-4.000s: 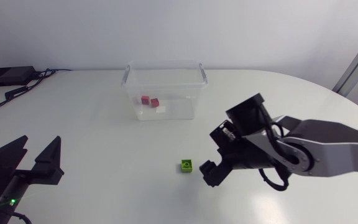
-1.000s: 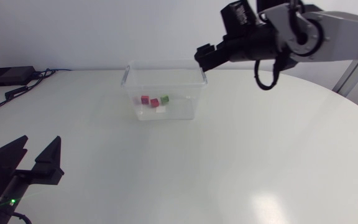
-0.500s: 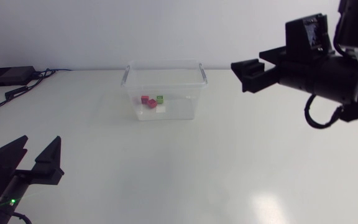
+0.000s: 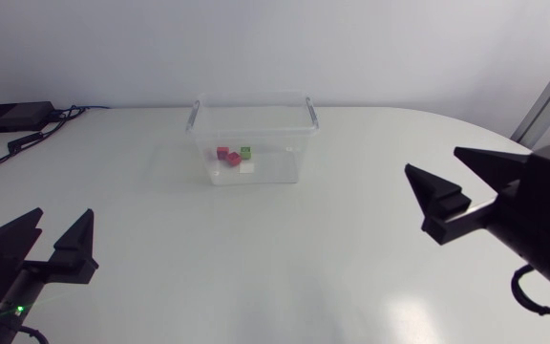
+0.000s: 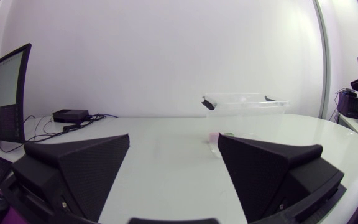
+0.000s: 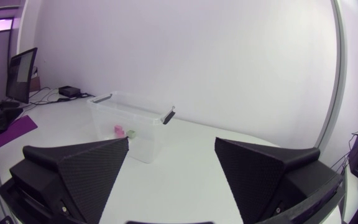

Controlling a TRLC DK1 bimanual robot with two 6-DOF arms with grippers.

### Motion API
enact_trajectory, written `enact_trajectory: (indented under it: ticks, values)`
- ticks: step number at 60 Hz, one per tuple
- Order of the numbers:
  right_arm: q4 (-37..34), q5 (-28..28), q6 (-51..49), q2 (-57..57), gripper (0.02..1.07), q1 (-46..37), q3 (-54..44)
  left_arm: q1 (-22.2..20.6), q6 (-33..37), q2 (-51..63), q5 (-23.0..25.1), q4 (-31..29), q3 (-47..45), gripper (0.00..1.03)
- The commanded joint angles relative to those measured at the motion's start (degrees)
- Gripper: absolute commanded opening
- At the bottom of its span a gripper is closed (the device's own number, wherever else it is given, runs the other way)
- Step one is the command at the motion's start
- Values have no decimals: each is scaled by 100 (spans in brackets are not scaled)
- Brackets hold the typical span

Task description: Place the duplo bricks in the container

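A clear plastic container [image 4: 253, 139] stands at the back middle of the table. Inside it lie two red bricks [image 4: 227, 155], a green brick [image 4: 245, 152] and a flat white label [image 4: 248, 168]. My right gripper [image 4: 452, 187] hangs open and empty at the right side, well away from the container. At the near left my left gripper [image 4: 51, 239] is well above the table, open, with nothing between its fingers. The left wrist view has the container [image 5: 244, 115] far ahead of the fingers. In the right wrist view the container [image 6: 131, 123] sits ahead, bricks [image 6: 124, 131] faintly visible inside.
A black box [image 4: 12, 117] with cables lies at the back left corner of the table. The table's rounded edge [image 4: 504, 143] curves past the right arm.
The green brick has dropped into the container. My right arm has risen and moved to the right side, its gripper open. The left arm has stayed still.
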Motion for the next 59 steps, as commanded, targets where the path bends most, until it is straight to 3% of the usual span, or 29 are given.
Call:
enact_trajectory:
  ticks: [1,59]
  values:
    - [30,55,177,-340,102,-145,-310,-24,4,-56,-14,51,-110,99]
    - [-178,23,489,-2882,102,-1824,-2228,104,-132,8,178,51,-110,99]
